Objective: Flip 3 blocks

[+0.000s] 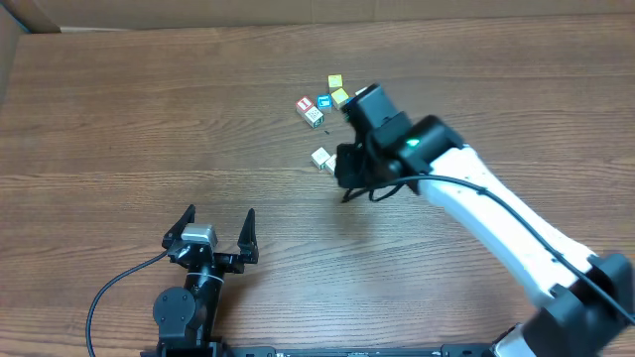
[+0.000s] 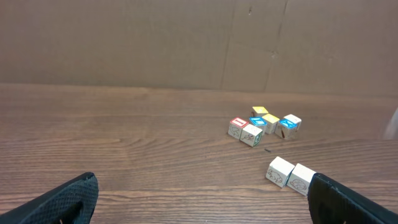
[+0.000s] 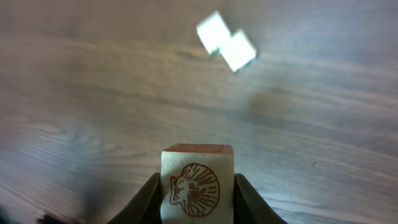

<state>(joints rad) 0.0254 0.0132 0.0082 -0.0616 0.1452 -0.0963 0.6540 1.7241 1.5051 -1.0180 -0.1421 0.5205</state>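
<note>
My right gripper is shut on a pale block with a red-brown shell print and an orange top, and holds it above the table. Two whitish blocks lie touching each other beyond it. From overhead the right gripper hangs just right of the white block; the held block is hidden there. In the left wrist view the same pair shows grey prints, next to my left gripper's right fingertip. My left gripper stands open and holds nothing, near the front edge.
A cluster of small cubes lies at the back: a red-printed one, two blue ones, yellow ones and white ones. A cardboard wall stands behind the table. The right arm stretches across the right side.
</note>
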